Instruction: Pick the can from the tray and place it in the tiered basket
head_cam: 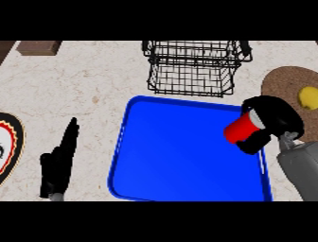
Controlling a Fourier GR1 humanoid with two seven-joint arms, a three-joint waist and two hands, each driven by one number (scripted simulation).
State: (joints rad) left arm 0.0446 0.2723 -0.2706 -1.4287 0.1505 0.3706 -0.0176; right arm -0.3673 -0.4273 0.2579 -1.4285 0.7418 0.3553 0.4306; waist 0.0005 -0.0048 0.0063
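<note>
Holds the red can (240, 128) in the right hand (279, 116), black fingers curled round its body and clamped on it. Carries it tilted over the blue tray's (176, 156) 3 o'clock rim. Apparently lifted off the tray floor, though hard to be sure of the gap from so steep above. Grips from the 3 o'clock side, probably because of the forearm's entry from 5 o'clock, leaving the can's red 8 o'clock end clear of the fingers to lead into an opening.

Rests the left hand (60, 156) at 8 o'clock on the pale stone counter (92, 90), fingers straight and together, pointing to 12. Set beside the tray's 9 o'clock rim, out of the way, with no visible part in this job.

Faces the black wire tiered basket (189, 80) at 12 o'clock, just beyond the tray's far rim, open at the top. Next, by judgement: swing the can toward 11 o'clock, up over the wire edge, then lower into a tier and release. Worth watching: clearance over that rim.

Elsewhere: cork mat (284, 82) at 2 o'clock bearing a lemon (311, 97), near the right hand; patterned plate (8, 137) at 9 o'clock; brown block (39, 47) at 11 o'clock.
</note>
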